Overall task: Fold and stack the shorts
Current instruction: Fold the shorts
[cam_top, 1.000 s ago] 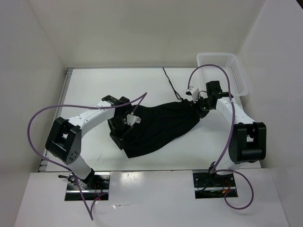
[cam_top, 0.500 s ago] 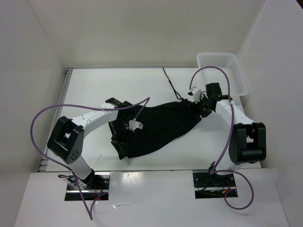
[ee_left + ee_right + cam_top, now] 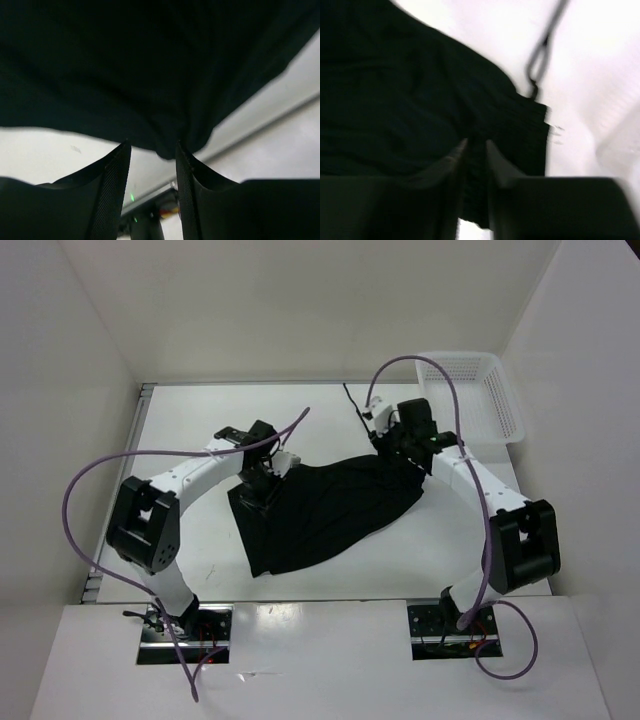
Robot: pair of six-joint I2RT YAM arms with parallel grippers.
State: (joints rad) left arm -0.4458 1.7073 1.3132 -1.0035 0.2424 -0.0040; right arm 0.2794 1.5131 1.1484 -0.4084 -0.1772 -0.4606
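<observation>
Jaws of the left gripper (image 3: 152,197) stand apart: pale table shows through the gap, and a point of cloth lies on the table below the fingertips without being clamped. Jaws of the right gripper (image 3: 475,165) stand close together over ribbed cloth, but that wrist view is blurred, so whether they pinch anything cannot be told. Directly beneath and between both grippers lies the pair of plain black soft fabric shorts (image 3: 330,510), a loose, slanted mass on the white table (image 3: 190,420). The left gripper is over its far left corner and the right gripper over its far right corner. Beyond the right gripper, the thin black drawstring (image 3: 358,412) trails away across the table. Further out to its right stands the white plastic lattice basket (image 3: 495,390). Judged from this layout, no tidy fold is finished and stacking remains to be done. Layers within the black cloth cannot be separated by eye, and no tag can be made out.
</observation>
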